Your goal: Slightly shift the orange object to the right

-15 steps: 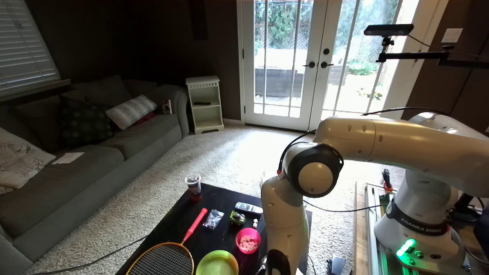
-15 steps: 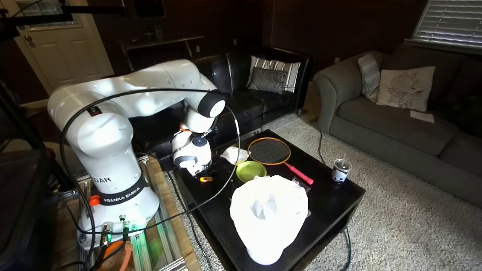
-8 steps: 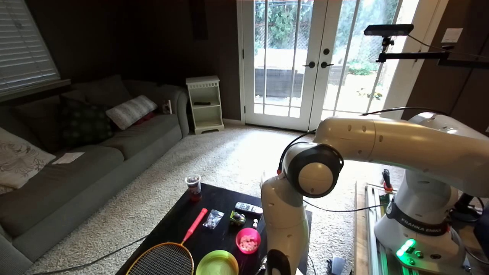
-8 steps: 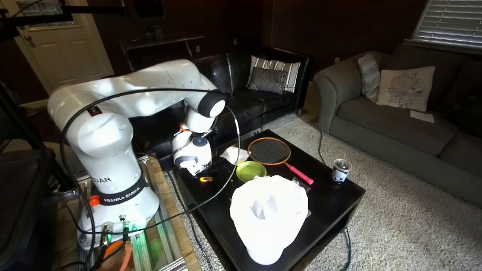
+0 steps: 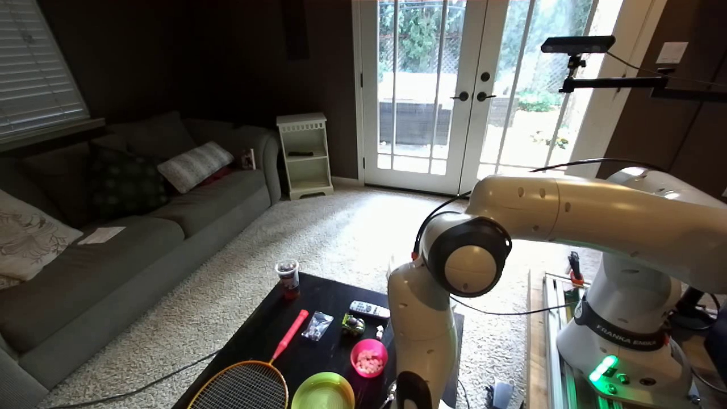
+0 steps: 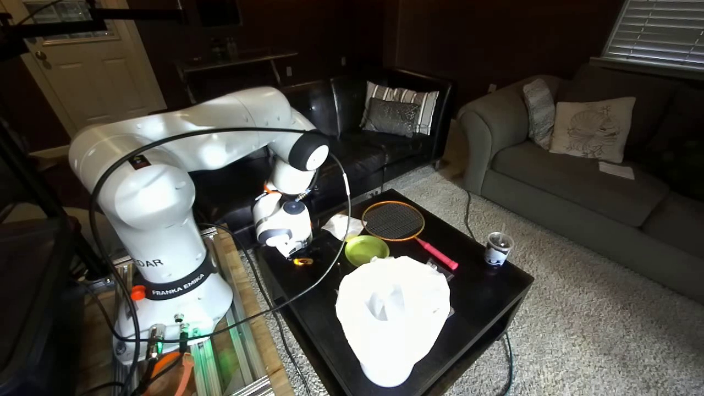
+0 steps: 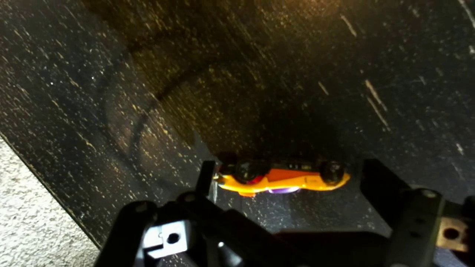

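The orange object is an orange-and-yellow toy car [image 7: 285, 181] with dark wheels and a purple window, lying on the black table with its flank toward the wrist camera. In an exterior view the toy car [image 6: 302, 262] shows as a small bright patch just below the hand. My gripper [image 7: 288, 167] stands open, its fingers beyond the car's two ends. The left finger [image 7: 205, 178] is very close to one end; whether it touches, I cannot tell. A narrow gap separates the car from the right finger [image 7: 382, 185]. The exterior view from the other side does not show the car.
A green bowl [image 6: 367, 251], a racket [image 6: 393, 221] and a crumpled white napkin [image 6: 341, 226] lie near the hand. A white lined bin [image 6: 393, 319] stands on the table. A pink bowl [image 5: 369, 358] holds pale pieces. The table edge [image 7: 52, 198] runs at lower left in the wrist view.
Over the last half second the hand has moved very slightly right in an exterior view, and the toy car has shifted a little the same way. The gripper stays open.
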Robot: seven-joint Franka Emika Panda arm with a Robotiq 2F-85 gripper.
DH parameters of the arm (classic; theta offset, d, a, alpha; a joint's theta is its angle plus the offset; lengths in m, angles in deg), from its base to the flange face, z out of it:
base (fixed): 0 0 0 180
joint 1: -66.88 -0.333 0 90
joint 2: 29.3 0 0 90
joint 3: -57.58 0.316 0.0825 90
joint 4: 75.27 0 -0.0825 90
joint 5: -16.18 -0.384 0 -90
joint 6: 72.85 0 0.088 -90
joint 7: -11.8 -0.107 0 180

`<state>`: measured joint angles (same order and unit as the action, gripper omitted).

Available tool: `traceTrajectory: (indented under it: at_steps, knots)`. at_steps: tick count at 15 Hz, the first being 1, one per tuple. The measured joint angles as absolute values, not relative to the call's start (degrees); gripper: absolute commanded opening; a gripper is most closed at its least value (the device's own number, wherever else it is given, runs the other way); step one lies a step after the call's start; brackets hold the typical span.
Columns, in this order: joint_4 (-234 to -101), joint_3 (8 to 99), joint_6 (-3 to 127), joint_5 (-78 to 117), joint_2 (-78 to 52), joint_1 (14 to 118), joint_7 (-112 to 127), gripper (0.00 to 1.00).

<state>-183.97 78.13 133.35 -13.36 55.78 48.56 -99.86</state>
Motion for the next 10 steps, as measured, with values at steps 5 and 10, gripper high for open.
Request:
traceTrajectory:
  at_steps: [5,10]
  knots:
    - [-183.73,78.04,132.87,-11.69,55.78,48.54,-100.06,1.0]
    - [-183.73,77.52,132.85,-11.66,55.78,48.51,-100.25,1.0]
